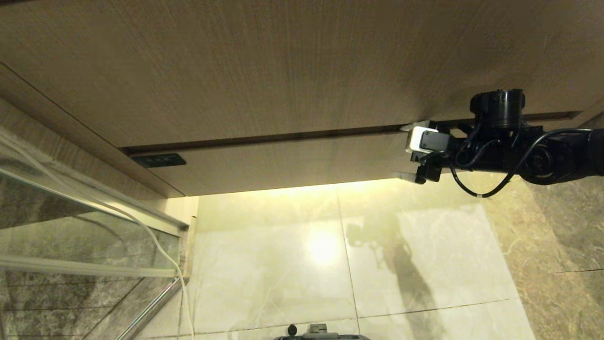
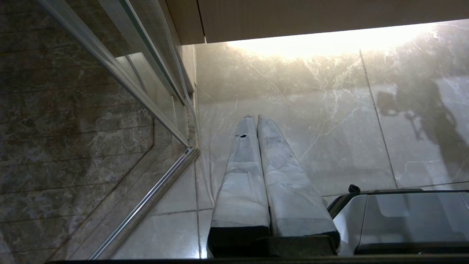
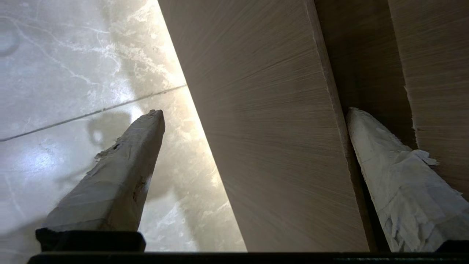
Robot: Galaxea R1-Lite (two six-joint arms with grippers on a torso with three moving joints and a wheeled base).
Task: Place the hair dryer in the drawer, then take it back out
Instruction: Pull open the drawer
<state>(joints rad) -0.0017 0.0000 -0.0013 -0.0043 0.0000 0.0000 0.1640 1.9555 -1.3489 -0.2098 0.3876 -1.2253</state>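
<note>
- The drawer point(image 1: 292, 165) is shut – a wide, shallow wood-grain front with a small dark label point(image 1: 158, 160) at its left corner, set below a taller wood panel point(image 1: 264, 66) with a dark gap between the two.
- The right gripper point(image 1: 408, 152) reaches in from the right of the head view at the drawer's right end, its two white-wrapped fingers spread wide and grasping nothing.
- In the right wrist view the fingers straddle the drawer front: one finger point(image 3: 395, 172) sits at the dark gap along the drawer's top edge, the other finger point(image 3: 121, 176) hangs past the lower edge over the floor.
- Whether either finger touches the wood cannot be told.
- The hair dryer is not visible in any view.
- The left gripper point(image 2: 256, 119) hangs low beside the robot base point(image 2: 403, 220), its fingers pressed together on nothing, pointing at the pale marble floor point(image 1: 330, 264).
- A glass partition with a metal frame point(image 1: 89, 236) stands at the left – a thin white cord point(image 1: 155, 241) runs down along it.
- A strip of warm light glows on the floor under the drawer.
</note>
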